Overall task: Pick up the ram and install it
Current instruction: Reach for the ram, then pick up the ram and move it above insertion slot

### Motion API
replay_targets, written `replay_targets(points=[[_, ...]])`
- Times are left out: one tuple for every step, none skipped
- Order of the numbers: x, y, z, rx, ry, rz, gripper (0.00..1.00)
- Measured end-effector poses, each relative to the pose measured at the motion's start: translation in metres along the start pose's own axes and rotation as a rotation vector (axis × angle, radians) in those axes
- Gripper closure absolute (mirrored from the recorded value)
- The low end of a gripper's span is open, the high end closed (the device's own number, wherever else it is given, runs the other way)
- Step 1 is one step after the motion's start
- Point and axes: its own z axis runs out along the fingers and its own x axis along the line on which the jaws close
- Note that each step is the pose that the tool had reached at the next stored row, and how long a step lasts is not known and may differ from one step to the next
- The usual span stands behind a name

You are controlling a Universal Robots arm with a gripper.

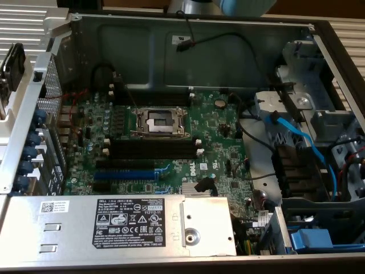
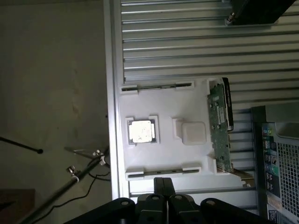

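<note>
— Over the white tray (image 2: 163,107) in the wrist view, the gripper (image 2: 163,183) is hovering with its two dark fingers pressing flat together, nothing sitting between them.

— And the ram, where is it sitting?

— The ram (image 2: 161,174) is standing on edge in a white holder well below the fingertips, showing as a thin dark strip. The tips are not touching it.

— What's lying farther out from the fingers?

— A second strip (image 2: 156,87) is sitting in the holder at the tray's far edge. Between the two holders a silver processor chip (image 2: 141,130) is resting, a white block (image 2: 192,132) just beside it. A green card (image 2: 219,130) is lying along the tray's side, off one flank of the fingers, and past it a corner of the computer case (image 2: 275,163) is peeking in.

— Switching to the exterior view.

— That case is lying open, its motherboard (image 1: 217,142) facing up. The processor socket (image 1: 158,121) is sitting mid-board, and the black memory slots (image 1: 151,149) beside it are looking empty, white clips at their ends. A blue expansion slot (image 1: 122,176) is lying just past those, and the grey power supply (image 1: 80,214) is lying beside the board.
</note>
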Motion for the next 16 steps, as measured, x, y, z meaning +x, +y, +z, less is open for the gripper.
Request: replay_targets(points=[[0.0, 0.0, 0.0, -0.0001, -0.0001, 0.0, 0.9], [0.0, 0.0, 0.0, -0.0001, -0.0001, 0.0, 0.9], [0.0, 0.0, 0.0, 0.0, -0.0001, 0.0, 0.9], [0.0, 0.0, 0.0, 0.0, 0.0, 0.0, 0.9], [0.0, 0.0, 0.0, 0.0, -0.0001, 0.0, 0.9], [0.0, 0.0, 0.0, 0.0, -0.0001, 0.0, 0.9], [0.0, 0.0, 0.0, 0.0, 0.0, 0.0, 0.9], [0.0, 0.0, 0.0, 0.0, -0.0001, 0.0, 0.9], [0.0, 0.0, 0.0, 0.0, 0.0, 0.0, 0.9], [0.0, 0.0, 0.0, -0.0001, 0.0, 0.0, 0.9], [0.0, 0.0, 0.0, 0.0, 0.0, 0.0, 0.9], [0.0, 0.0, 0.0, 0.0, 0.0, 0.0, 0.9], [0.0, 0.0, 0.0, 0.0, 0.0, 0.0, 0.9], [0.0, 0.0, 0.0, 0.0, -0.0001, 0.0, 0.9], [0.0, 0.0, 0.0, 0.0, -0.0001, 0.0, 0.9], [0.0005, 0.0, -0.0001, -0.0002, -0.003, -0.001, 0.9]])
